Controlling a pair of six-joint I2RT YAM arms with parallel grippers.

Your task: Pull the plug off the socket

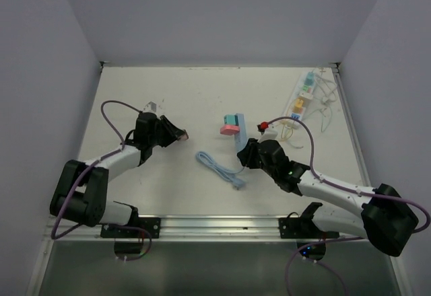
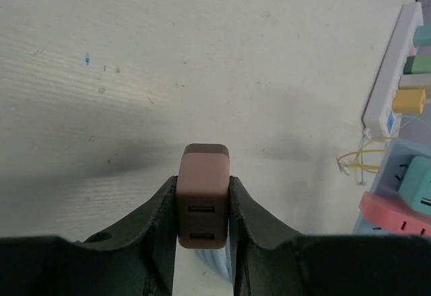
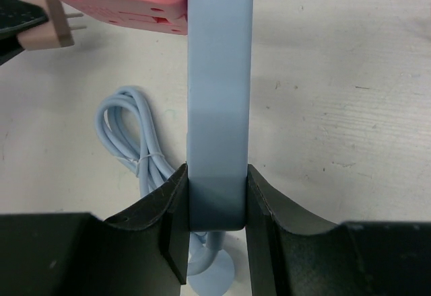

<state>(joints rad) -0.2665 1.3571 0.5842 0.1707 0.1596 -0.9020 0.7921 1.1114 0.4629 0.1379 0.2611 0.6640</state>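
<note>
My left gripper (image 1: 178,134) is shut on a small brown plug (image 2: 203,195) with two USB ports, held free above the table. In the right wrist view the plug (image 3: 47,32) has bare prongs pointing at a pink socket block (image 3: 121,0), a short gap away. My right gripper (image 3: 217,175) is shut on a light-blue bar (image 3: 220,94) that carries the pink block (image 1: 231,130) and a teal one (image 1: 234,120). The long white power strip (image 1: 303,97), with pastel blocks on it, lies at the back right, away from both grippers.
A coiled light-blue cable (image 1: 219,168) lies on the table between the arms and runs under my right gripper (image 1: 244,149). Thin white cord and yellow ties (image 2: 360,161) lie beside the white strip (image 2: 394,87). Walls enclose the table on three sides.
</note>
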